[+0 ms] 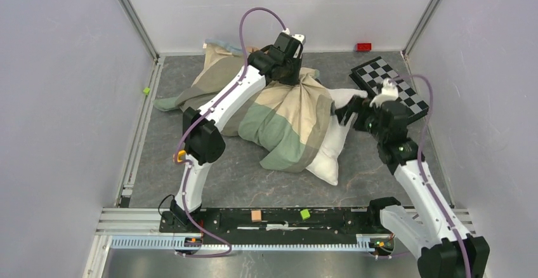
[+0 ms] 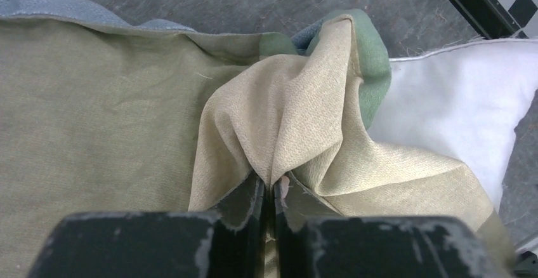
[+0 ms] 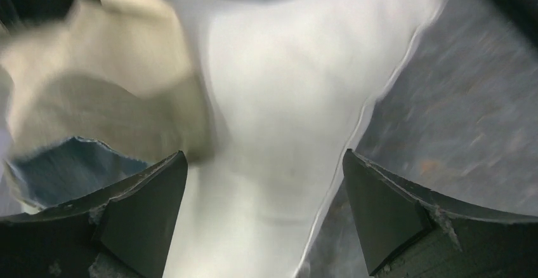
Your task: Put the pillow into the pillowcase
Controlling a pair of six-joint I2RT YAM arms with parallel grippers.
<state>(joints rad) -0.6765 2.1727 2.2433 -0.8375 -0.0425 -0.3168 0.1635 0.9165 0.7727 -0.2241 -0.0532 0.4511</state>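
From above, the pillow lies mid-table and looks partly sheathed in the pillowcase. Its white end pokes out toward 4 o'clock, and the chessboard sits near at 2 o'clock.

Your left wrist view shows the left gripper pinched tight on a bunched fold of the case. Pull hard and that small bite may slip, or it may drag the whole bundle.

The right wrist view is blurred. There the right gripper is spread wide, straddling the bare pillow corner and gripping nothing. Push off-centre and the stuffing could buckle against the hem at 9 o'clock.
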